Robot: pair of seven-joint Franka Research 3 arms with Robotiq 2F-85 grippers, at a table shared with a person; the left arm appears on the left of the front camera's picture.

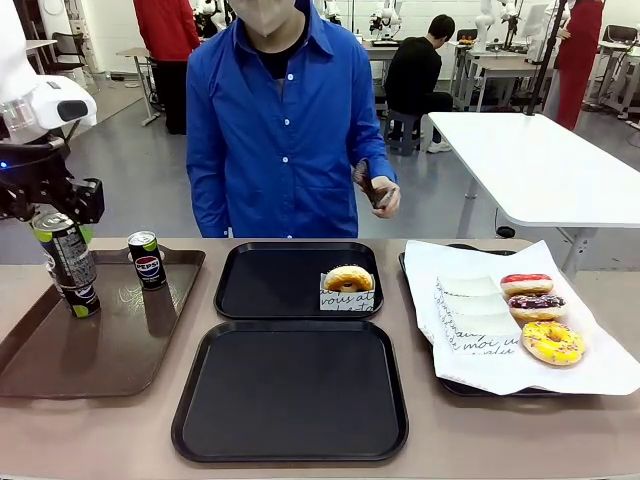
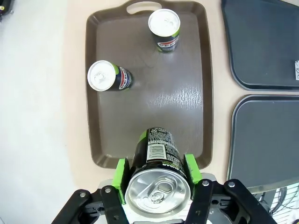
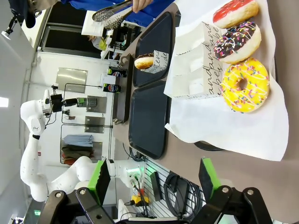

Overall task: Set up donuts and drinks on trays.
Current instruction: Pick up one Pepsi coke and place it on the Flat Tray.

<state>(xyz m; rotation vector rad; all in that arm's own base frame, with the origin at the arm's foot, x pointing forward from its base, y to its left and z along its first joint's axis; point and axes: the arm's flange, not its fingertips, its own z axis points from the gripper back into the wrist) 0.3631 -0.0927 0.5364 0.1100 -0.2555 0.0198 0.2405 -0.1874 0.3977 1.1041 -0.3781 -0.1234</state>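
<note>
The left gripper (image 2: 156,176) has its fingers clamped on the sides of a Pepsi can (image 1: 65,250), holding it upright over the brown tray (image 1: 110,350). Two more cans stand on the brown tray. One standing can (image 1: 147,260) is at its far end on the side toward the black trays. The second standing can (image 2: 106,77) is nearer its outer long edge and, in the front view, mostly hidden behind the held one. On the counter (image 1: 100,435) just beside the brown tray lie the two black trays. The far black tray (image 1: 265,285) carries a single sleeved donut (image 1: 348,279) at the edge farthest from the brown tray, and the near black tray (image 1: 290,390) sits closer to the robot. Past both of them, well apart from the brown tray, the paper-lined tray (image 1: 455,388) holds a red-iced donut (image 1: 526,284), a dark-iced donut (image 1: 536,303) and a yellow-iced donut (image 1: 552,342) in a row. White paper sleeves (image 1: 475,305) lie on their brown-tray side. The right gripper (image 3: 154,179) is at that far end too, its fingers spread wide and gripping nothing. A person's hand (image 1: 385,195) holds tongs beyond the far black tray.
</note>
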